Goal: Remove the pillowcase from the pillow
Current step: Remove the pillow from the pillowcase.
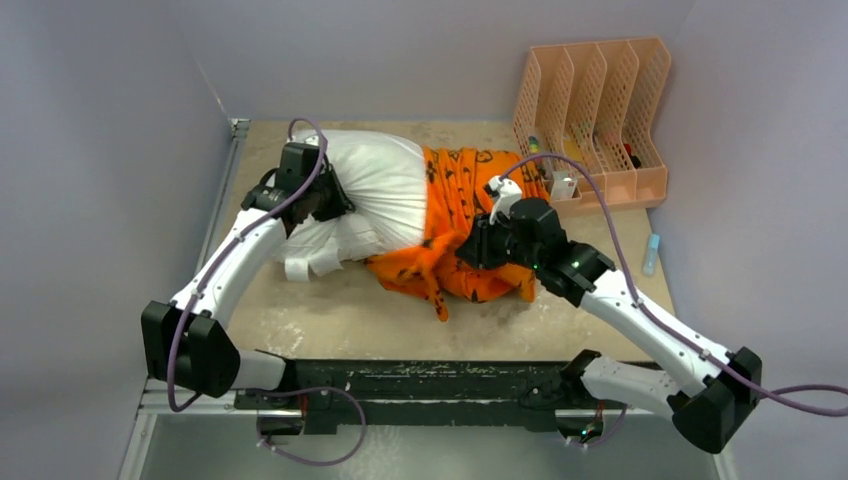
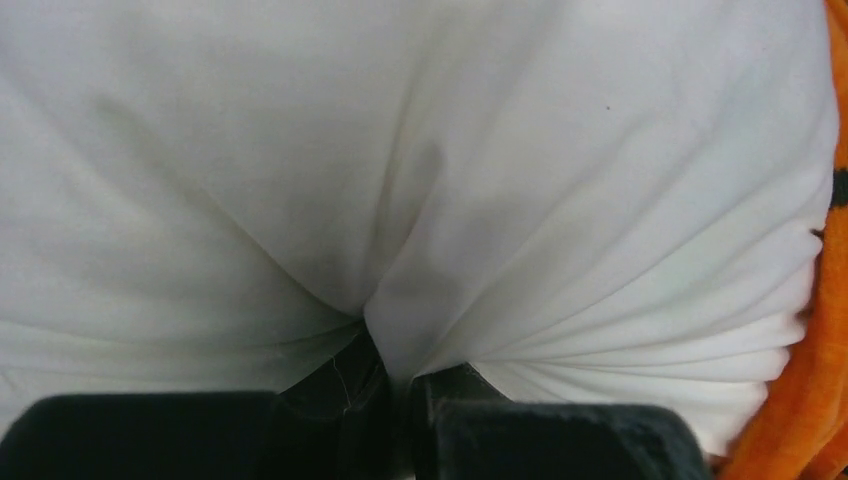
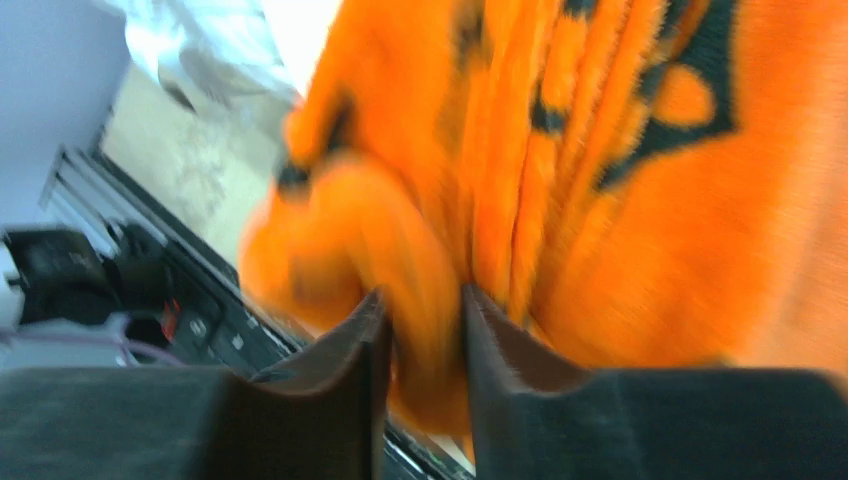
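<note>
On the worktop, with left jaws clenched on a pinch of the plump white pillow and right jaws loosening on a bunched fold of the orange pillowcase sleeving its right end, expect soft, light, yielding plush; grip gathered folds, not flat cloth.

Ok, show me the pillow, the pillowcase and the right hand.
pillow [image 1: 375, 185]: top view, on its bare white middle.
pillowcase [image 1: 470, 180]: top view, on the patterned part over the pillow's right end.
right hand [image 3: 422, 305]: right wrist view, midway between the fingertips, which are loosening on orange fabric.
</note>
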`<move>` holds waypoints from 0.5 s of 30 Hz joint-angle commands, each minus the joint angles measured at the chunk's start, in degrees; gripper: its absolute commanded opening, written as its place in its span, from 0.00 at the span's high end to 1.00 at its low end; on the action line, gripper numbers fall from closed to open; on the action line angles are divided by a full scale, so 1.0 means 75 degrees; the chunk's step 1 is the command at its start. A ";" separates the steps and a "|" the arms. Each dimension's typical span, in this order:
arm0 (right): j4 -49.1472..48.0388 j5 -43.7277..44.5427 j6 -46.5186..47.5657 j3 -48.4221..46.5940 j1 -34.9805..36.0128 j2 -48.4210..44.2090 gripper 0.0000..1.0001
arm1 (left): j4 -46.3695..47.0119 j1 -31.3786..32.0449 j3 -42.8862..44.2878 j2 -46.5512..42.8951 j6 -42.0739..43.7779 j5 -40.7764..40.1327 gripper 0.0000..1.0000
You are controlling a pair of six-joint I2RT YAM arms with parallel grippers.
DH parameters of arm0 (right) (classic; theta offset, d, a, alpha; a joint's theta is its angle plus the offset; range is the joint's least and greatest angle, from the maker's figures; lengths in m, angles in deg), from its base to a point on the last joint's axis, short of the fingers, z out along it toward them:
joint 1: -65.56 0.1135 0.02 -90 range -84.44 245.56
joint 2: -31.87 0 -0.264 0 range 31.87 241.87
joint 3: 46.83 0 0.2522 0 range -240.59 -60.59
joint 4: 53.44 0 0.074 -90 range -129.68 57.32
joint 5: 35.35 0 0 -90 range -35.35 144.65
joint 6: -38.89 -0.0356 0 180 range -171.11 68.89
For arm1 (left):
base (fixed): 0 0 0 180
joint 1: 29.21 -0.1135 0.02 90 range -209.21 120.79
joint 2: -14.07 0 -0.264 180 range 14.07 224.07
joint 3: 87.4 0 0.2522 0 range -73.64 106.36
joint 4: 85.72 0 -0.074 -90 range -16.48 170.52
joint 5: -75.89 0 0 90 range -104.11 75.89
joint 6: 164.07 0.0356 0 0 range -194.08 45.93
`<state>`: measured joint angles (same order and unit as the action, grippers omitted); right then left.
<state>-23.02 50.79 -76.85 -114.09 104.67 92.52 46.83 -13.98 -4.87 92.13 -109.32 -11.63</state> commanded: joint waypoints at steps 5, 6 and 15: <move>0.1739 0.0836 -0.0479 -0.0496 -0.0240 -0.1573 0.24 | 0.0389 -0.1069 -0.0329 -0.0337 0.0394 -0.1983 1.00; 0.2152 0.1590 -0.0699 -0.0619 -0.0235 -0.1537 0.21 | 0.0385 -0.1069 -0.0389 -0.0391 0.0388 -0.1974 1.00; 0.1225 -0.0346 -0.1518 0.0579 -0.2059 -0.0718 0.01 | 0.0273 -0.1069 -0.0585 -0.0555 0.0351 -0.1537 1.00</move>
<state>-6.65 61.44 -84.98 -115.18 93.37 84.65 46.65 -21.09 -8.89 89.46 -106.52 -20.37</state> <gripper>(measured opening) 0.981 0.048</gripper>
